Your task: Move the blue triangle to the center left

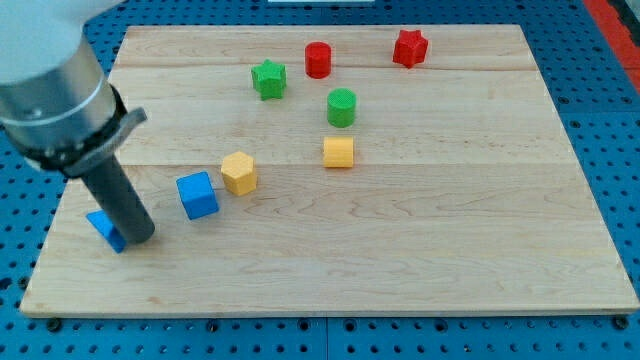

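Blue triangle (103, 228), blue cube (198, 195), pale wooden board (400, 260).

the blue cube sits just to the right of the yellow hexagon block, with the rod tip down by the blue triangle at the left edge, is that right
Not quite. In the camera view the blue cube sits to the view's left of the yellow hexagon block, not its right. The rest holds: my tip is down against the blue triangle near the board's left edge.

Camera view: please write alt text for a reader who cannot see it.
My tip rests against the blue triangle near the wooden board's left edge, with a blue cube and yellow hexagon just to its right. Green and red blocks and a yellow cube sit toward the view's top.
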{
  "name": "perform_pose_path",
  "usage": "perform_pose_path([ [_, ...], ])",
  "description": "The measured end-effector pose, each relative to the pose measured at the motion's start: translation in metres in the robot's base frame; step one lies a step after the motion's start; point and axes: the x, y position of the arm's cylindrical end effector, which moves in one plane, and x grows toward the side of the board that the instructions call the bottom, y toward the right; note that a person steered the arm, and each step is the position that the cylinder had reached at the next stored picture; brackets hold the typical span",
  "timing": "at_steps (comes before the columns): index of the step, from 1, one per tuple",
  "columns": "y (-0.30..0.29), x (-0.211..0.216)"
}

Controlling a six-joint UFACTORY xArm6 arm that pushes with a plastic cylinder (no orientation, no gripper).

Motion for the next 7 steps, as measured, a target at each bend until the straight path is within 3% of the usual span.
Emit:
perform_pose_path([
  [1,0.052,0.029],
  [2,0.089,0.015],
  [3,0.061,-0.035],
  [4,0.02,-0.043],
  [5,0.063,0.03],
  [6,0.043,0.067],
  [7,-0.025,0.021],
])
